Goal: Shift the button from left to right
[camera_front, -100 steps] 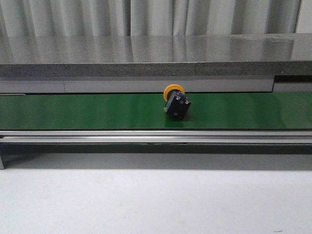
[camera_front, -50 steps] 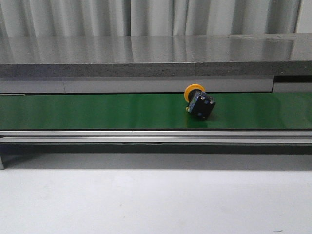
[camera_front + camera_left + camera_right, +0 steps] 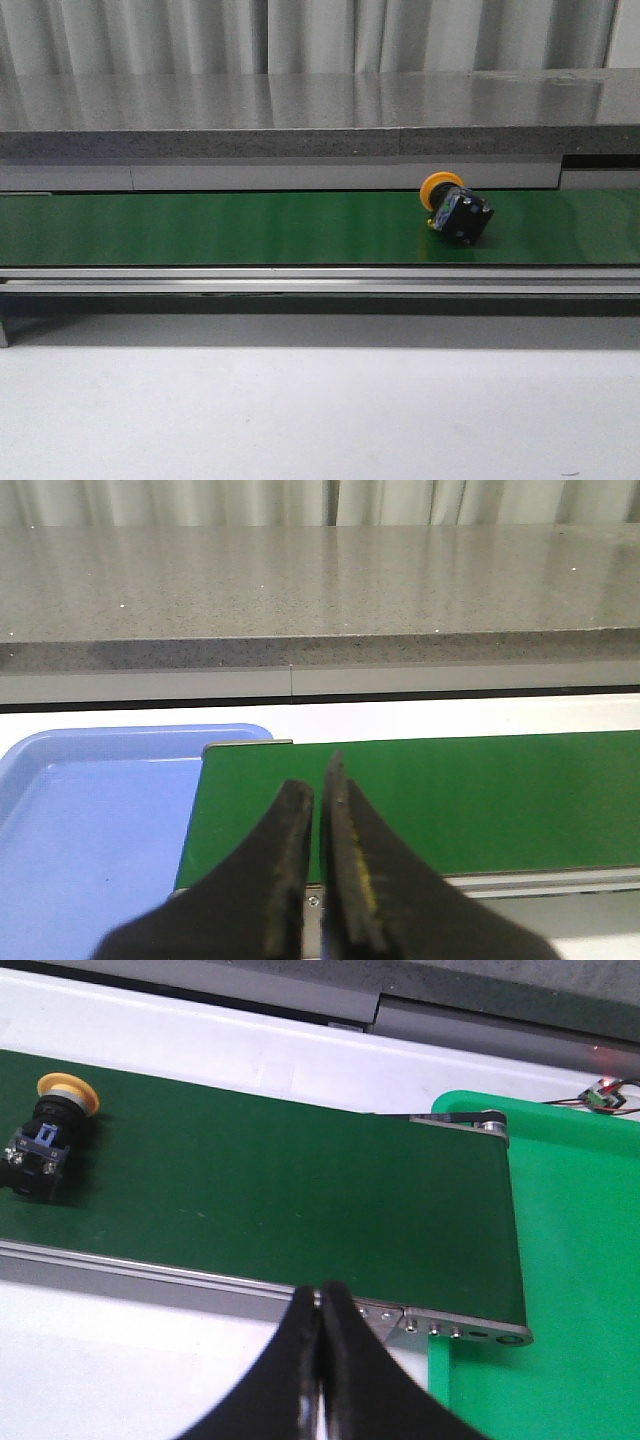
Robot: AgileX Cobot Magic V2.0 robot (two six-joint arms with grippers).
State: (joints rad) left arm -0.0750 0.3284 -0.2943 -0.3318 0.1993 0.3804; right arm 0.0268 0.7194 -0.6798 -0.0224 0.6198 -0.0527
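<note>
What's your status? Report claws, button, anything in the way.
Left claw shut, empty. Right claw shut, empty. Button lying tipped on the green belt, right of centre, untouched. Nothing on the belt ahead of it; green tray at the belt's end.

Matt green belt (image 3: 220,228), glossy stone counter (image 3: 300,105)

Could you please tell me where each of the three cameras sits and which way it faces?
Front view: faces forward over the long green conveyor belt carrying the yellow-capped black push-button; no robot parts show.
Left wrist view: above the belt's end beside a blue plastic tray; shut left claw shows.
Right wrist view: above the other end by a green plastic tray; shut right claw shows. Front and right views share the button.
</note>
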